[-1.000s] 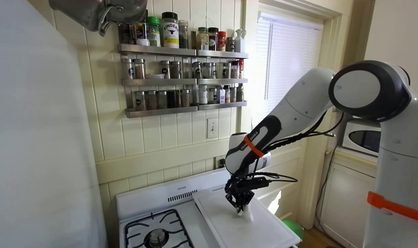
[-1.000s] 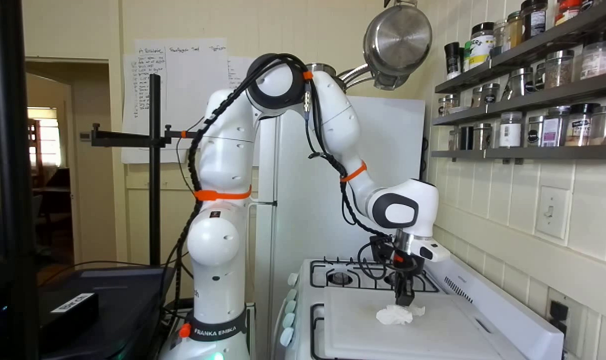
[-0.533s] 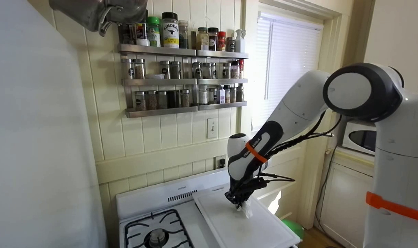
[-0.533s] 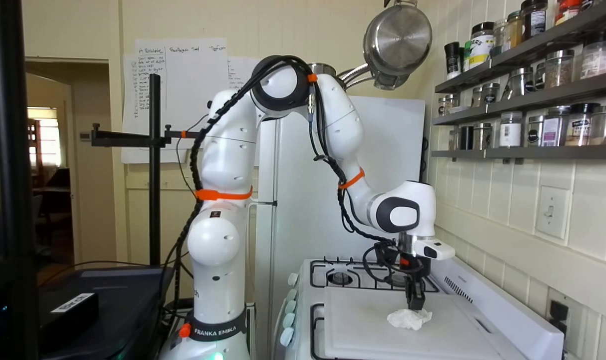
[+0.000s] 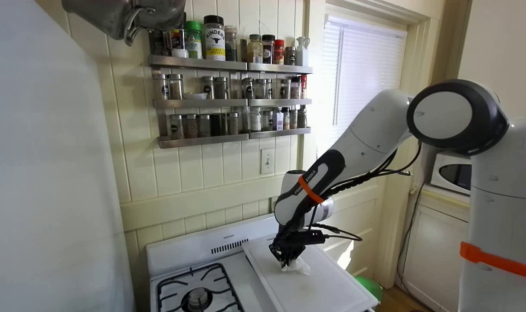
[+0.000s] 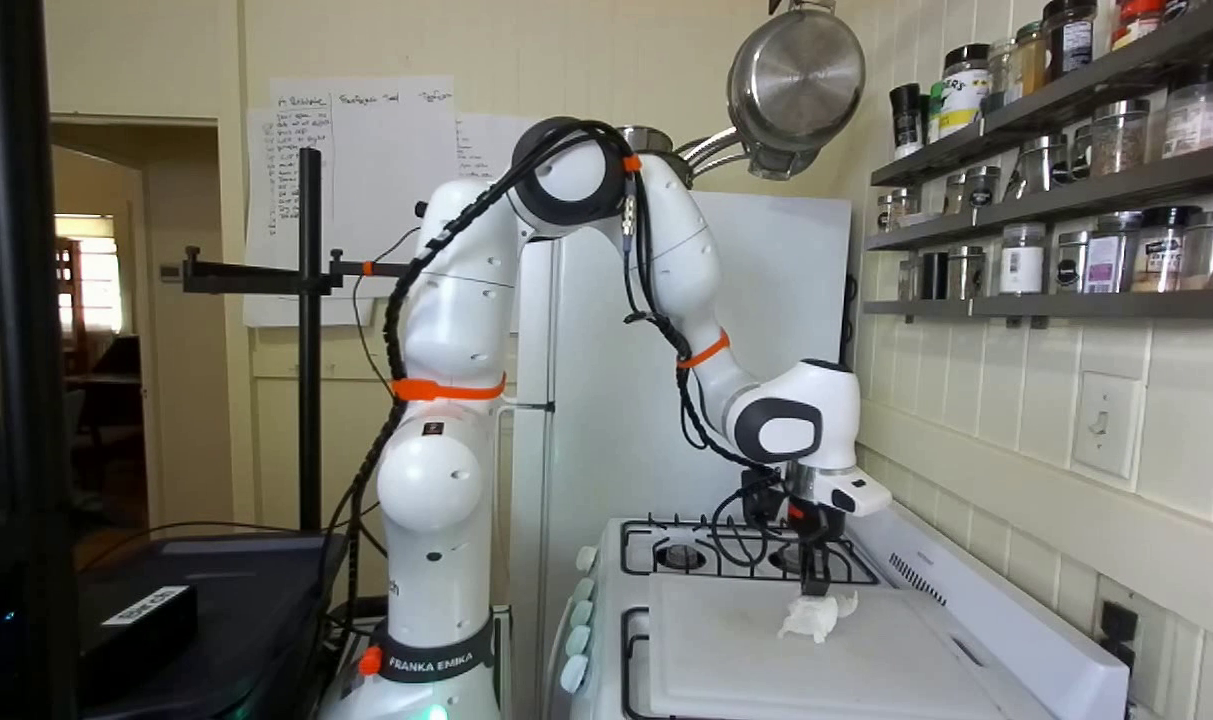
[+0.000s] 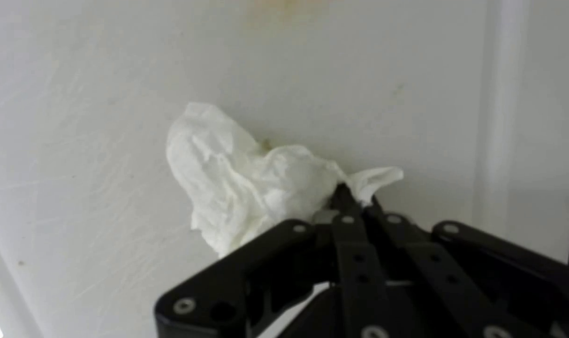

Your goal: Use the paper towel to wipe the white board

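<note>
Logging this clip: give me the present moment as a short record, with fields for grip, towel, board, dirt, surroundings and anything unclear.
grip: gripper shut on part of the paper towel
towel state: white, crumpled, its loose part apparently resting on the board
board place: lying on top of the stove
dirt: orange-brown stain at the top of the wrist view, apart from the towel
surroundings: wall shelves holding jars
unclear: how firmly the towel is pressed down

This is a kitchen (stove [image 5: 247, 277], spice jars [image 5: 214, 41]).
</note>
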Available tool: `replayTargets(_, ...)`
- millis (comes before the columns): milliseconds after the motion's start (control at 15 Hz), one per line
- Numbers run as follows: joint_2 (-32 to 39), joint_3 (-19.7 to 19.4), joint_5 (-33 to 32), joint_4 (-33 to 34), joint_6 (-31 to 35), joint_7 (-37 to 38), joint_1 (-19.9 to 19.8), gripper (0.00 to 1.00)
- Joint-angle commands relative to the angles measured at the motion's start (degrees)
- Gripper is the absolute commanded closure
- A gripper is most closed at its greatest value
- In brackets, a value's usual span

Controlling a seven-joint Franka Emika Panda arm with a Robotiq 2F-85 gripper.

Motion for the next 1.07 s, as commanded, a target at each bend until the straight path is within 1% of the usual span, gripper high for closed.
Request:
replayTargets(0,-1.07,0.88,5.78,0.26,-7.21,-8.21,-0.28,0.99)
replayTargets(200,-2.69,-0.33,2.27,0.54,-13.86,-8.80,-0.44,0.99)
replayTargets(333,-2.96,-1.54,-3.35,0.58,-15.89,-5.39,-0.48,0.99)
replayTargets(400,-2.83,-2.11,-6.81,0.56,-15.74,-3.55,-0.44,0.99)
replayTargets(467,-2.60,-2.53,-9.66,0.50,-14.80,-2.33,-0.45,0.99)
replayTargets(533,-2.15,-2.98,-13.39,0.22,-12.45,-0.59,-0.38,0.99)
replayTargets(667,-1.37,-3.55,-17.98,-0.18,-8.60,2.45,-0.26,0.99)
replayTargets(800,-0.85,-3.92,-20.86,-0.83,-3.34,5.68,-0.11,0.99)
replayTargets(1000,0.36,-4.53,-22.45,-0.89,3.52,10.57,0.20,0.99)
